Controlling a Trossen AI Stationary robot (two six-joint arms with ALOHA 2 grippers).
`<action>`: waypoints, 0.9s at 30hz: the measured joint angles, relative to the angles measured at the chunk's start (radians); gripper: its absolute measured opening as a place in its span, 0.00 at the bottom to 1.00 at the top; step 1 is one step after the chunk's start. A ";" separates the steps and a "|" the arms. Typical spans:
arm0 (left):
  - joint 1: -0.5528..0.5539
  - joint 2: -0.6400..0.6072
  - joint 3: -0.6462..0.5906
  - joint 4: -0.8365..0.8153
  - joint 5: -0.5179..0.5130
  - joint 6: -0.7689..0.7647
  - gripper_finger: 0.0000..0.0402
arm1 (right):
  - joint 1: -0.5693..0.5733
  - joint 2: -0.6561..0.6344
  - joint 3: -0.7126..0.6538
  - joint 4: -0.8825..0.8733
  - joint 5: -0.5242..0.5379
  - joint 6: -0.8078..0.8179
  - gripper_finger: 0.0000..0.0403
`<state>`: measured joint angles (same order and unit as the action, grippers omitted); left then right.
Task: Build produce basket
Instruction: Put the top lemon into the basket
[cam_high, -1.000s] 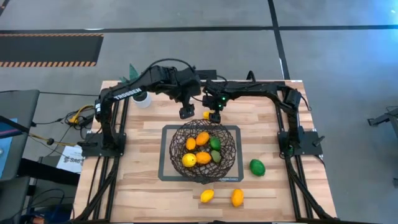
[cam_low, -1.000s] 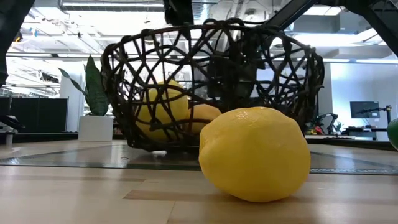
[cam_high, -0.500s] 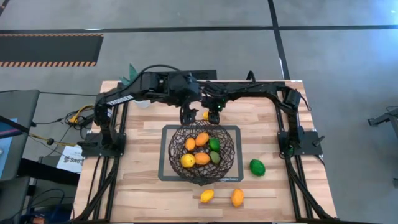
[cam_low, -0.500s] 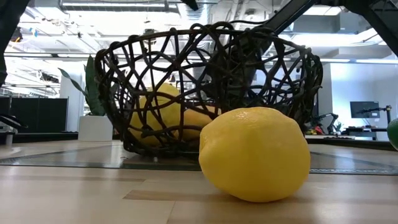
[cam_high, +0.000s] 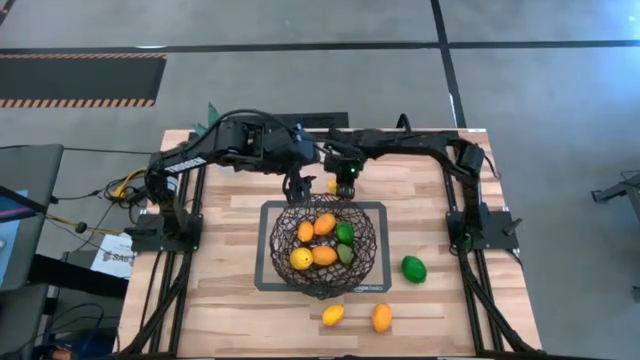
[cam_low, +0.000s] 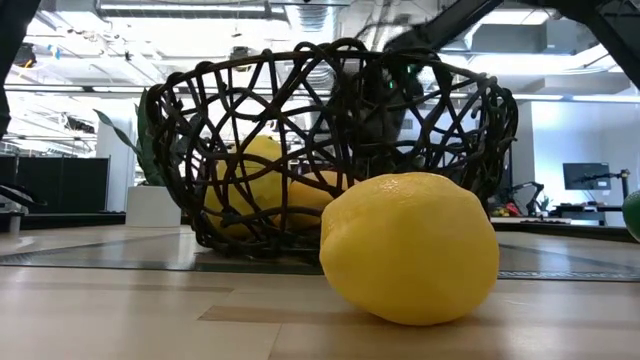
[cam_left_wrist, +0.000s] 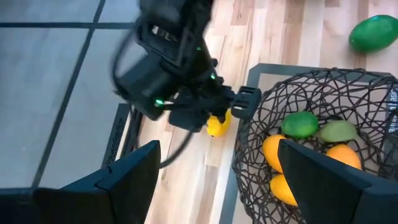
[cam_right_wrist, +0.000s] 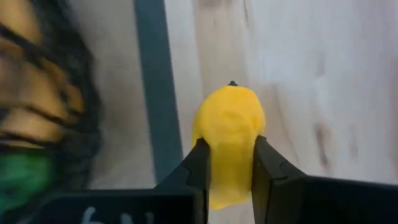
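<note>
The dark wire basket stands on a grey-framed mat and holds several orange, yellow and green fruits. Just past its far rim my right gripper is shut on a small yellow fruit, which also shows in the left wrist view. My left gripper hovers open above the basket's far left rim, touching nothing. Loose on the table lie a green fruit, a yellow one and an orange one. My right gripper pinches the yellow fruit's two sides between its two fingers, on the half nearer the wrist. The fingers come steeply from above. The fruit's pointed tip faces away from the wrist. Whether it is clear of the table I cannot tell.
A plant in a white pot stands at the table's far left corner. In the low view the loose yellow fruit fills the foreground in front of the basket. Bare wood lies to the left and right of the mat.
My left gripper has drawn back toward the table's left edge and risen, still open. The basket has shifted a little toward the table's left. My right gripper has stayed at the yellow fruit.
</note>
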<state>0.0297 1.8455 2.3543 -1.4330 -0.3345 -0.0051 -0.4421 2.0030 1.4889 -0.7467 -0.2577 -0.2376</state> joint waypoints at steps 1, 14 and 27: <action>-0.005 0.000 0.000 0.000 -0.010 0.000 0.77 | -0.001 -0.009 0.024 -0.018 0.000 -0.003 0.16; -0.104 -0.009 0.002 -0.105 -0.044 -0.127 0.77 | 0.045 -0.314 0.210 -0.259 0.080 0.098 0.16; -0.287 -0.008 0.002 -0.134 -0.073 -0.304 0.77 | 0.484 -0.352 -0.029 -0.158 0.125 0.411 0.15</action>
<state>-0.2570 1.8374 2.3562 -1.5665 -0.4074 -0.3092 0.0424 1.6515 1.4598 -0.9044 -0.1324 0.1735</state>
